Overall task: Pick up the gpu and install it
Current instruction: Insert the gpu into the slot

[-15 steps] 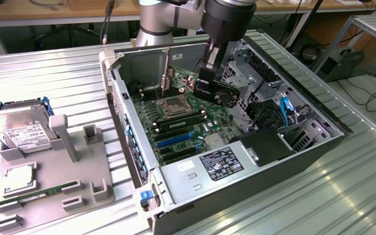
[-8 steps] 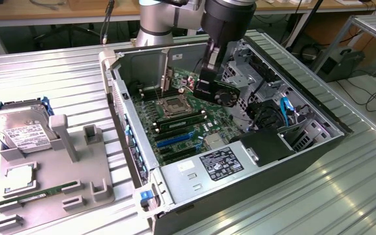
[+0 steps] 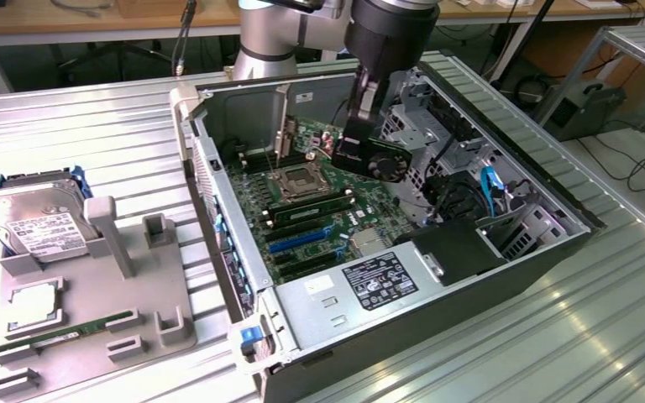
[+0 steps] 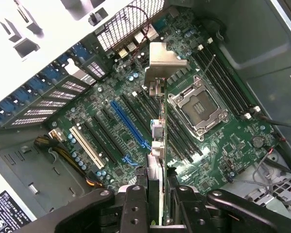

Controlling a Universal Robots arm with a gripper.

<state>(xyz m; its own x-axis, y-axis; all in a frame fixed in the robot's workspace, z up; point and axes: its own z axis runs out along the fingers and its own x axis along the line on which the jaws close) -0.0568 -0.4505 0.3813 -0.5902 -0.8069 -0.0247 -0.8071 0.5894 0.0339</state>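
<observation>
Exterior view: pick is done. The gpu (image 3: 381, 159) is off the bench (image 3: 76, 126) and in the air inside the open computer case (image 3: 205, 168), above the motherboard (image 3: 312, 218), fan face turned toward the exterior camera. Install looks not yet done: the card hangs clear of the board and sits in no slot, as far as I can judge. The arm comes down from the back of the case into its open side, with the gripper (image 3: 356, 138) low between the case wall and the drive cage. Wrist view: the fingers (image 4: 136, 204) are narrowed on the card, one on each face, gripping it at the near end. The card runs away from them edge-on, with its silver bracket (image 4: 162, 60) at the far end, near the rear slot openings. It lies over the black slots beside the blue slot (image 4: 128, 124), at a clear angle to them. The hard drive (image 3: 37, 222) and grey parts holder (image 3: 98, 302) sit untouched on the bench.
</observation>
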